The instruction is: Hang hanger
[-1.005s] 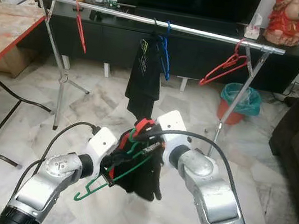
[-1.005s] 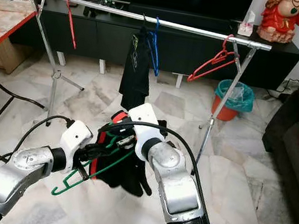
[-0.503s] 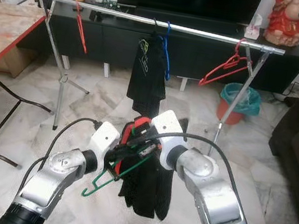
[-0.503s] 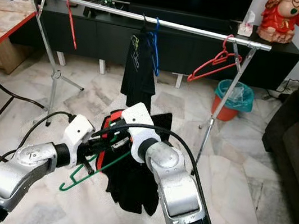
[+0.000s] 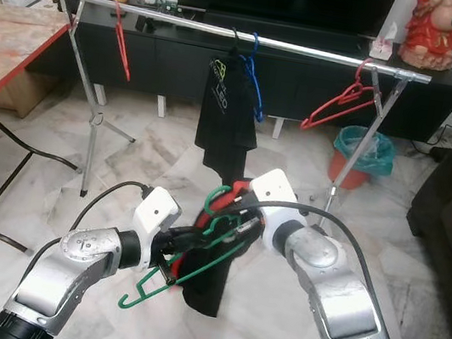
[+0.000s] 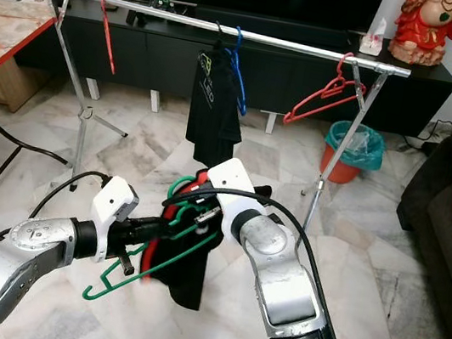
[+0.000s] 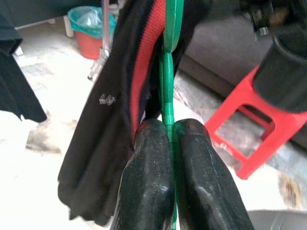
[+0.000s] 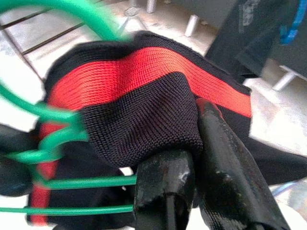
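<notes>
**Hanger in left gripper, garment in right; rail not yet reached**

Nearest the robot, the left gripper (image 7: pixel 165 158) had its two black fingers pressed together on the thin green plastic hanger (image 5: pixel 195 255), the green bar pinched between the pads in the left wrist view. The hanger sat low in front of the robot's chest, tilted, with one end hooking down toward the marble floor (image 5: pixel 124 162).

Just beyond, the right gripper (image 8: pixel 192 158) was clamped on the black garment with a red stripe (image 8: pixel 144 91), gripping a fold of knit cloth close to the hanger's green hook (image 6: pixel 182 188). The garment hung from the right gripper, behind the hanger, clear of the floor.

Farther off, well apart from both grippers, stood the long silver metal clothes rail (image 5: pixel 230 33) on its folding legs. It already carried a red hanger (image 5: pixel 124 42) near its left end, a black shirt on a dark hanger near the middle with an empty blue hanger beside it, and another red hanger (image 5: pixel 340 102) near the right end.

Judgement: garment was not yet on the hanger, so the dressing step was still to be done. Left to do: put the garment on the hanger, lift, close the gap to the rail, seat the hook on a free stretch, release.
</notes>
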`<state>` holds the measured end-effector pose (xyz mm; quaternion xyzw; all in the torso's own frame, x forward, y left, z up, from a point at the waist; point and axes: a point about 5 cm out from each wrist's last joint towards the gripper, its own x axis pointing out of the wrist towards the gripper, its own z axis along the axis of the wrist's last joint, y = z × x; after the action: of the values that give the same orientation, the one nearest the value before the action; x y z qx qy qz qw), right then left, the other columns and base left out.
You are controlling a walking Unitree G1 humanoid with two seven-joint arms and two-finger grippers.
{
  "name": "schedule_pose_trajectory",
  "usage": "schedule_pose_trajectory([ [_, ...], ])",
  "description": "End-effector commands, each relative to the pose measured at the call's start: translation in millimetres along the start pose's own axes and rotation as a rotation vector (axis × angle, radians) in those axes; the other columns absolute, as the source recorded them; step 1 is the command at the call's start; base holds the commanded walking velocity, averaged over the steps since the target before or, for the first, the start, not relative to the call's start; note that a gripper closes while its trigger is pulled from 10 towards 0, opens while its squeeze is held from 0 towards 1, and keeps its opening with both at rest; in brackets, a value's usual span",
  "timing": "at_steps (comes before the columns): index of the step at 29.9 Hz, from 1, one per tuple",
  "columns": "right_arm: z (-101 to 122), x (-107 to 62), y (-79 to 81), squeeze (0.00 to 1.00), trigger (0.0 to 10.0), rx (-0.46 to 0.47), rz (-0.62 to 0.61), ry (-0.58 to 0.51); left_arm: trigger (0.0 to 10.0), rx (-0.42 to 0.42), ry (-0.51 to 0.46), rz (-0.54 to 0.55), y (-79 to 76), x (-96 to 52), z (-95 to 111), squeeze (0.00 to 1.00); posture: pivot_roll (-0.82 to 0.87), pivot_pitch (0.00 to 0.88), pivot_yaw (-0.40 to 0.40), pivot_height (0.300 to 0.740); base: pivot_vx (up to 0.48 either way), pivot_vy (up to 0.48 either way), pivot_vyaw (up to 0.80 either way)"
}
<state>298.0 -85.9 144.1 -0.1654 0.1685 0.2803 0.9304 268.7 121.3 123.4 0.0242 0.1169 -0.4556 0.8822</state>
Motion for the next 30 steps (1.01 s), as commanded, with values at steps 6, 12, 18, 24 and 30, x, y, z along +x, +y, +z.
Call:
schedule_pose_trajectory([
  [6, 10.5, -3.7, 18.9, 0.00, 10.0, -0.048, 0.133, -0.024, 10.0, 0.036, -0.066, 0.017, -0.4, 9.8, 16.6, 0.00, -0.05, 0.000, -0.021, 0.740, 0.000, 0.000, 0.00],
  [12, 12.6, -6.5, 18.6, 0.00, 10.0, -0.083, 0.142, -0.027, 10.0, 0.045, -0.115, 0.113, 10.1, 10.2, 25.3, 0.00, -0.05, 0.000, -0.018, 0.740, 0.000, 0.000, 0.00],
  [18, 13.0, -8.3, 12.7, 0.00, 10.0, -0.090, 0.114, -0.013, 10.0, 0.064, -0.146, 0.216, 20.0, 8.9, 31.1, 0.00, -0.05, 0.000, -0.014, 0.740, 0.000, 0.000, 0.00],
  [24, 5.7, -9.2, 8.8, 0.00, 10.0, -0.128, 0.086, 0.031, 10.0, 0.079, -0.203, 0.323, 31.2, 6.3, 38.9, 0.00, -0.05, 0.000, -0.013, 0.740, 0.000, 0.000, 0.00],
  [30, 7.4, -8.7, 9.3, 0.00, 10.0, -0.114, 0.085, 0.013, 10.0, 0.075, -0.222, 0.307, 29.5, 6.2, 40.4, 0.00, -0.05, 0.000, -0.011, 0.740, 0.000, 0.000, 0.00],
])
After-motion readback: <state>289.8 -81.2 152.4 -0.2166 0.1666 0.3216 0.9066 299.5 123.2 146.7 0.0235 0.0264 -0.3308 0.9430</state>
